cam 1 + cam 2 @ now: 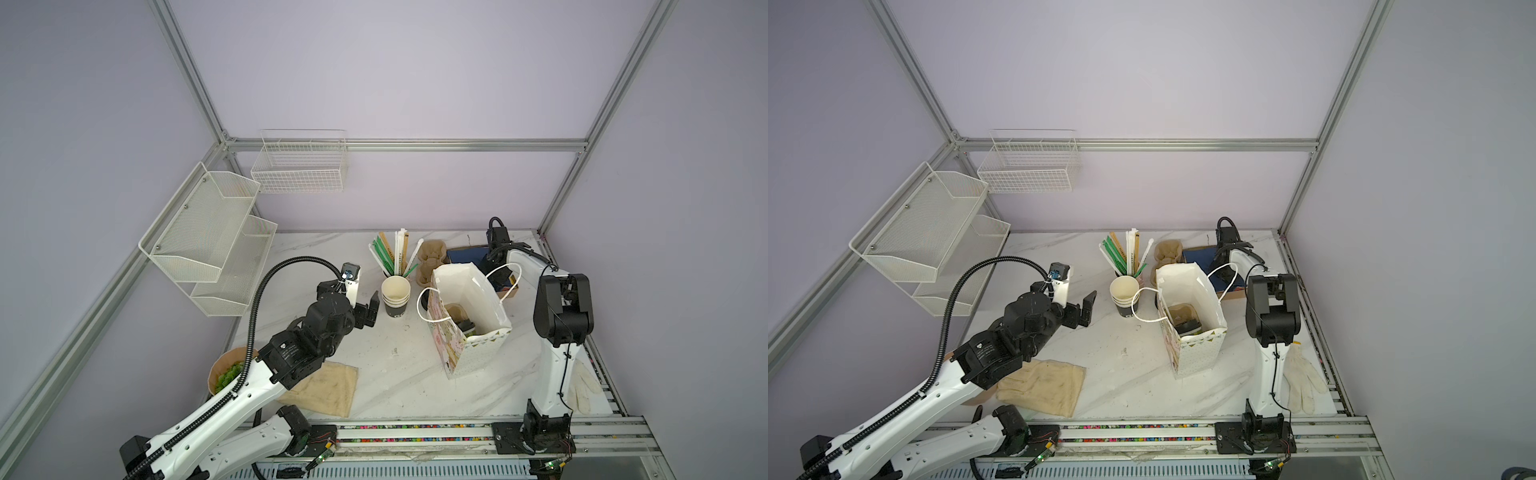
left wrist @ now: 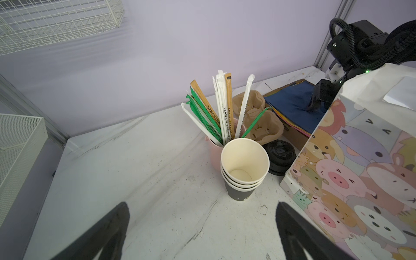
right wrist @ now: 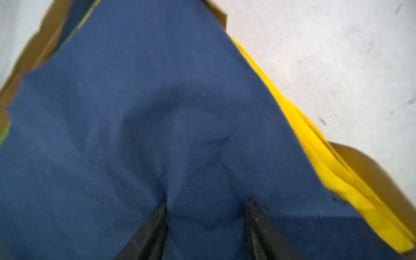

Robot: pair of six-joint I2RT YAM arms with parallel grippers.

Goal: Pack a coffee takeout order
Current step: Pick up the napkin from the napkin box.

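Note:
A navy blue napkin (image 3: 157, 90) tops a pile in a cardboard tray (image 3: 371, 171) at the back right, also seen in both top views (image 1: 467, 253) (image 1: 1200, 255). My right gripper (image 3: 207, 202) presses down on it, jaws partly apart, with a ridge of blue paper puckered between the tips. A dark green cup with a black lid (image 1: 467, 326) sits in a brown carrier (image 1: 455, 311) inside the upright paper bag (image 1: 469, 291). My left gripper (image 2: 201, 206) hovers wide open and empty over the table, left of the bag (image 2: 351, 171).
A stack of paper cups (image 2: 244, 166), a pink holder of straws (image 2: 216, 112), spare carriers (image 2: 258, 119) and black lids (image 2: 280, 155) crowd the left of the bag. Yellow napkins (image 3: 315, 153) lie under the blue one. A beige cloth (image 1: 328, 386) and a white glove (image 1: 1304, 374) lie near the front.

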